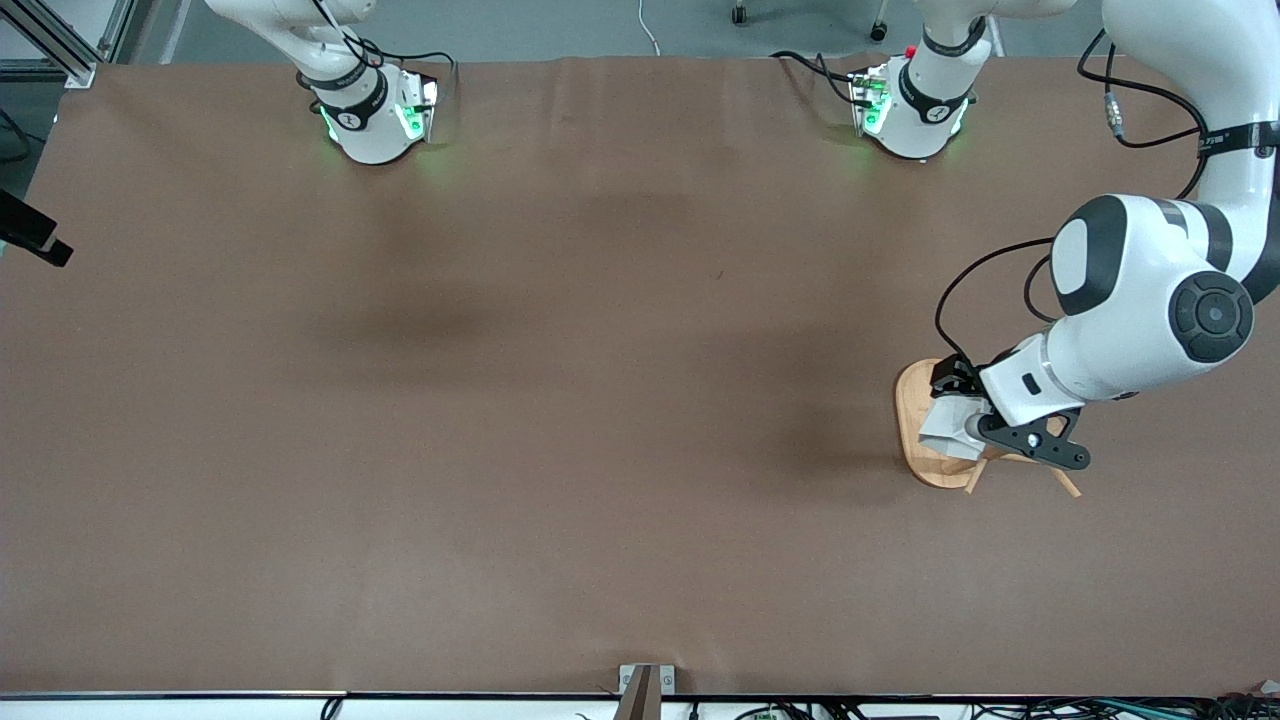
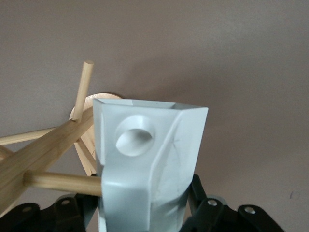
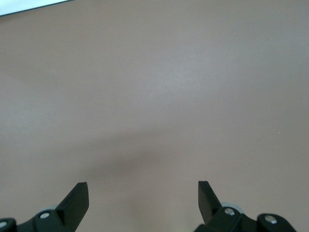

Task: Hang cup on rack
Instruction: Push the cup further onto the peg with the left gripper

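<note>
My left gripper (image 1: 958,405) is shut on the white faceted cup (image 1: 945,428) and holds it over the oval base of the bamboo rack (image 1: 912,415) at the left arm's end of the table. In the left wrist view the cup (image 2: 145,164) fills the space between the black fingers (image 2: 205,205). The round hole (image 2: 134,137) in its handle part is empty. One rack peg (image 2: 63,181) runs up to the cup's side and its tip is hidden by the cup. The rack post (image 2: 43,154) lies beside the cup. My right gripper (image 3: 142,193) is open and empty over bare table.
Brown table cover (image 1: 560,400) all round. Two rack pegs (image 1: 1068,485) stick out from under the left hand toward the front camera. The right arm waits by its base (image 1: 370,120); its hand is partly in the front view.
</note>
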Action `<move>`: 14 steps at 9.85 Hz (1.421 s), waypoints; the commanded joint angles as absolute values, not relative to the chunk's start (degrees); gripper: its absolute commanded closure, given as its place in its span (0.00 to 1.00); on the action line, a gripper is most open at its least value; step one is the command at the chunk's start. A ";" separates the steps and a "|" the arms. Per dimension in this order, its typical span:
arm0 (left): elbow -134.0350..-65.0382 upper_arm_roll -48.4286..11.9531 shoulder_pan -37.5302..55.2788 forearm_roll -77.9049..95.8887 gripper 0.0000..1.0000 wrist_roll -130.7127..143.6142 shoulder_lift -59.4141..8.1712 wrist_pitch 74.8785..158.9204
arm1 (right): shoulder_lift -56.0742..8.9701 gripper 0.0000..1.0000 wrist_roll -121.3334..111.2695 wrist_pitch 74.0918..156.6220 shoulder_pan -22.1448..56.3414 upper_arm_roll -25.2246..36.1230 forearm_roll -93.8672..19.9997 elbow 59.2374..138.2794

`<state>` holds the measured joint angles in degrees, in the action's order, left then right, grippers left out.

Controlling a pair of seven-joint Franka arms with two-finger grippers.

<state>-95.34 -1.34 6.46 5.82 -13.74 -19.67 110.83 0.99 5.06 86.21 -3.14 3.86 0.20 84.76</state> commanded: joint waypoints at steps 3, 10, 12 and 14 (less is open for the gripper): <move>-95.10 -0.79 6.42 6.50 0.99 -13.98 -21.45 111.53 | 1.50 0.00 5.36 86.31 -2.82 3.87 0.09 85.43; -95.62 -0.79 6.42 10.99 0.97 -13.01 -21.80 113.20 | 1.58 0.00 5.36 86.75 -2.72 3.87 0.18 85.43; -95.71 -0.62 6.42 11.16 0.97 -10.91 -22.06 113.38 | 1.50 0.00 5.36 86.75 -2.81 3.87 0.18 85.43; -95.80 -0.53 6.50 11.07 0.96 -7.83 -21.71 113.20 | 1.49 0.00 5.27 86.75 -2.81 3.87 0.09 85.43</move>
<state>-95.35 -0.90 6.45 10.42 -9.02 -20.42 112.33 0.99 5.06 86.36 -2.81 3.82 0.20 84.76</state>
